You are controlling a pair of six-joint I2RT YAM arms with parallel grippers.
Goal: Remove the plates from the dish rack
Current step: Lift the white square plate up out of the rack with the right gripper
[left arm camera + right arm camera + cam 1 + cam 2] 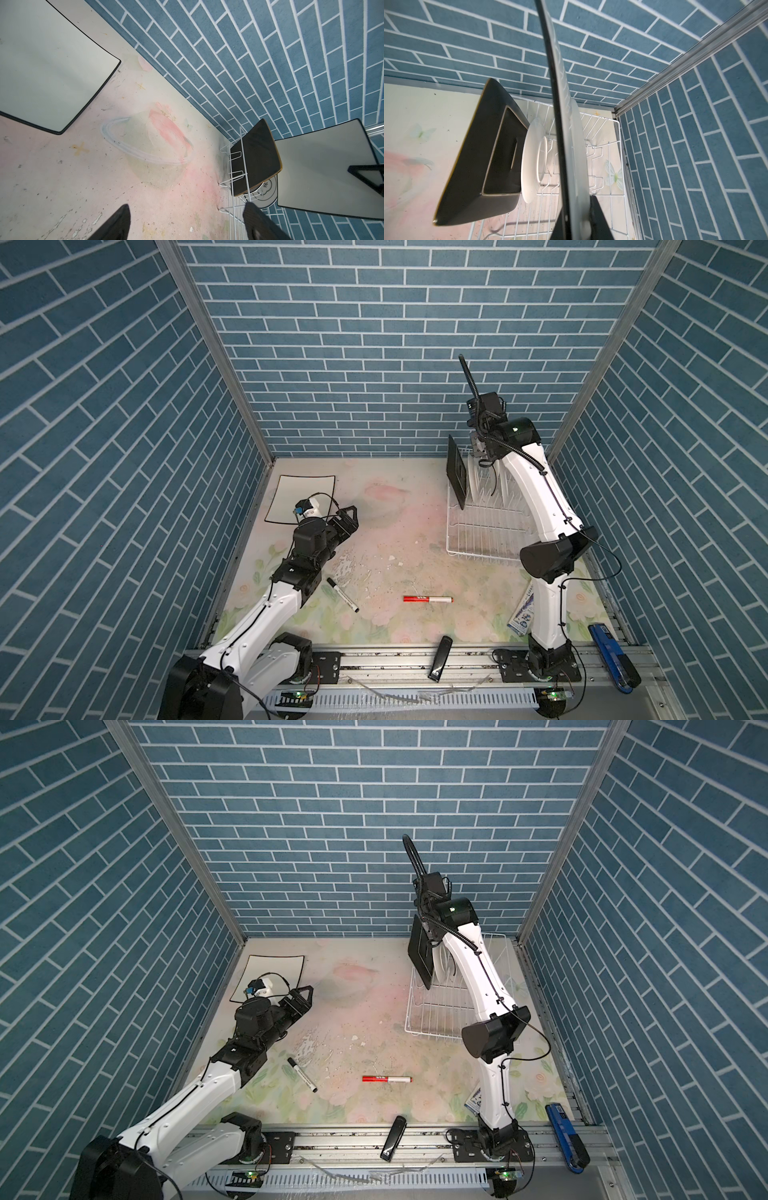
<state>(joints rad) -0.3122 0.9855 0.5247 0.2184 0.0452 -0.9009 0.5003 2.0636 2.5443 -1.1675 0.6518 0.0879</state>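
The right gripper [579, 218] is closed tight on the edge of a square white plate [320, 166], which hangs upright at the dish rack [482, 531]; if its lower edge touches the prongs, I cannot tell. Just beside it in the rack stand the black plate [456, 477] and the small round plate [531, 160], both on edge. The left gripper [187, 209] is wide open and holds nothing, well above the table [395, 531], near a second white plate [301, 493] lying flat in the far left corner
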